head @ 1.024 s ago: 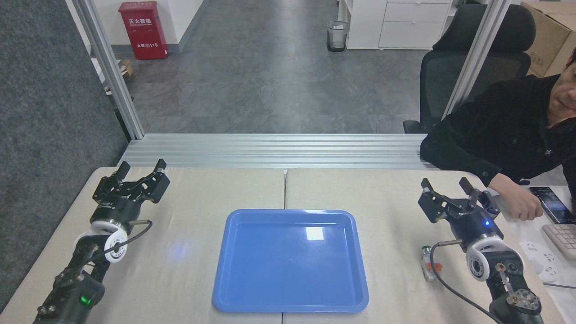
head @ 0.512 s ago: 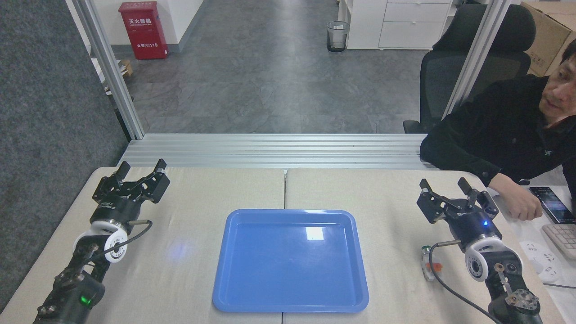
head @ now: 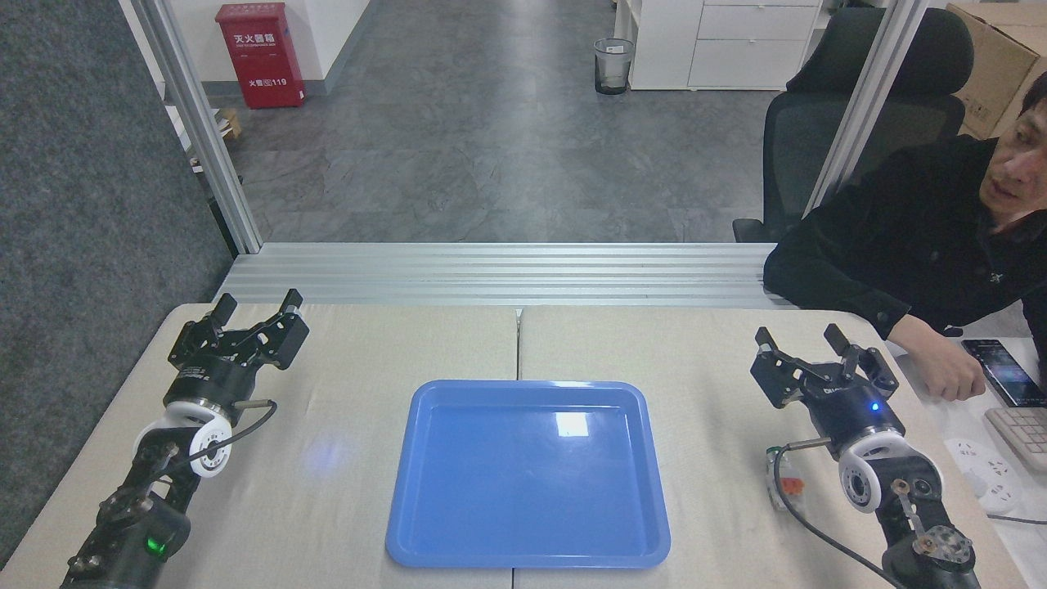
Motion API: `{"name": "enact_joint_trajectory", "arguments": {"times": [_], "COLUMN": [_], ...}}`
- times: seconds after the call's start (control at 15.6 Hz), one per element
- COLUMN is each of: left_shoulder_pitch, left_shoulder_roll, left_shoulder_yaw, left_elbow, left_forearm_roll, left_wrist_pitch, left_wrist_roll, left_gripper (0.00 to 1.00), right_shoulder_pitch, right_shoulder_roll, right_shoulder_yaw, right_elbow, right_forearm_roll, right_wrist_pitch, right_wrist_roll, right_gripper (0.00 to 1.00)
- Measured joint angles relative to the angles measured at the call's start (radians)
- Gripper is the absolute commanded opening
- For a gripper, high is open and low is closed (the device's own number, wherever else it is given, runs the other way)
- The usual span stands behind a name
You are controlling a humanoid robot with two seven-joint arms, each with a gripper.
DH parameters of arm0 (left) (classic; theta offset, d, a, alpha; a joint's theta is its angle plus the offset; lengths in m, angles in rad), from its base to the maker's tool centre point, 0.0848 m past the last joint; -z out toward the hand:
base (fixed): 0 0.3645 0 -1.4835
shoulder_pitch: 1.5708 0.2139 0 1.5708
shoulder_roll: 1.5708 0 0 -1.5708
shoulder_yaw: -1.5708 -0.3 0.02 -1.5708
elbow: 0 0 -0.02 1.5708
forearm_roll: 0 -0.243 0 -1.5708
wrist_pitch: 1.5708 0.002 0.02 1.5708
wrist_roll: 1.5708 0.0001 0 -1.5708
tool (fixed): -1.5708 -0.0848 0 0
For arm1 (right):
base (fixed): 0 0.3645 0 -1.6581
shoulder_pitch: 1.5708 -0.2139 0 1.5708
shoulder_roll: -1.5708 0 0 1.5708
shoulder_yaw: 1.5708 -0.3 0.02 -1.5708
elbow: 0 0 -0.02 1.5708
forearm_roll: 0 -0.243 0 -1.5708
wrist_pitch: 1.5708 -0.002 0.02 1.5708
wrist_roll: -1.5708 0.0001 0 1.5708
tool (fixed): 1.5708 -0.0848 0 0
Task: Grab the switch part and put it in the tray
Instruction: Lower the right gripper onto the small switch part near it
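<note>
1. Left gripper (head: 254, 304) up at the table's (head: 368, 343) far left corner, jaws spread, nothing between them.
2. Right gripper (head: 800, 337) over the right side, jaws spread wide and empty.
3. Switch part (head: 780, 478) lying on the table right of the tray (head: 527, 478), just beside the right wrist, crossed by its cable, well apart from the fingers.
4. Tray centred near the front edge, holding nothing.
5. Person's hand (head: 949, 378) resting at far right, beside a phone (head: 1002, 372).
</note>
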Motion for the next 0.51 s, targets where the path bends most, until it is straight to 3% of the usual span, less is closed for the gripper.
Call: {"name": "enact_joint_trajectory", "arguments": {"times": [0.51], "left_shoulder_pitch": [0.0], "left_shoulder_roll": [0.0], "left_shoulder_yaw": [0.0], "left_elbow": [0.0], "left_forearm_roll": [0.0], "left_wrist_pitch": [0.0], "left_wrist_roll": [0.0], "left_gripper": [1.0], "right_shoulder_pitch": [0.021], "right_shoulder_roll": [0.006], "right_shoulder_yaw": [0.006], "right_elbow": [-0.013], "right_forearm_roll": [0.0], "right_wrist_pitch": [-0.002], "right_wrist_roll": [0.007], "right_gripper": [0.95]}}
